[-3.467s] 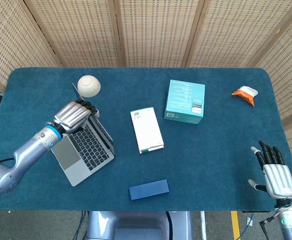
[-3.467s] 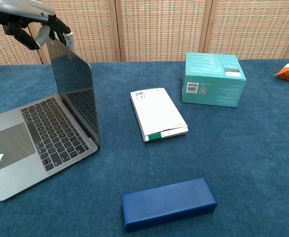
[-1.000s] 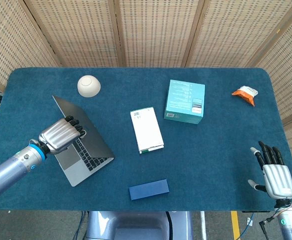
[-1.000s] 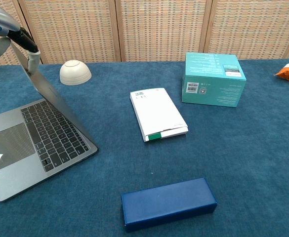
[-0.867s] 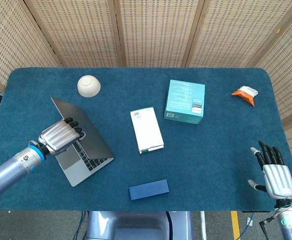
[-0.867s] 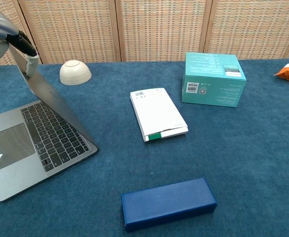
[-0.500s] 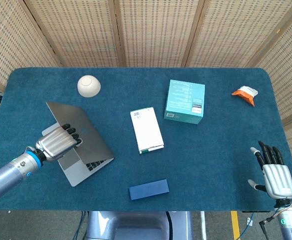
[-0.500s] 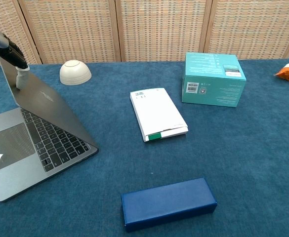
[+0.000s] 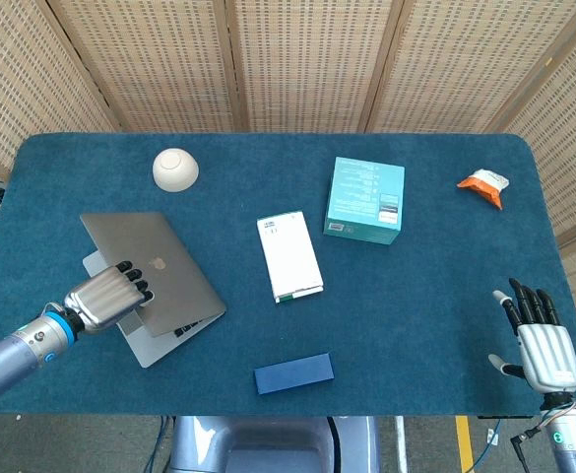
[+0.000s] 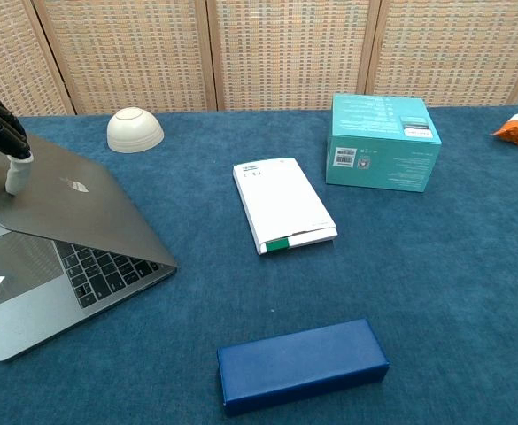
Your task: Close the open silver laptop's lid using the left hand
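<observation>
Silver laptop (image 9: 150,268) at the table's (image 9: 416,325) left side, lid tilted low over the keyboard, a gap showing. Left hand (image 9: 100,296) pressing on the lid, fingers (image 10: 14,173) curled, gripping nothing. Right hand (image 9: 544,345) idling, fingers spread, empty.

Silver left hand (image 9: 102,294) with ribbed metal back, black fingers (image 9: 130,279), blue ring at the wrist, smooth grey forearm. Matching right hand (image 9: 545,350): silver back plate, black fingers, thin cables below the wrist.
</observation>
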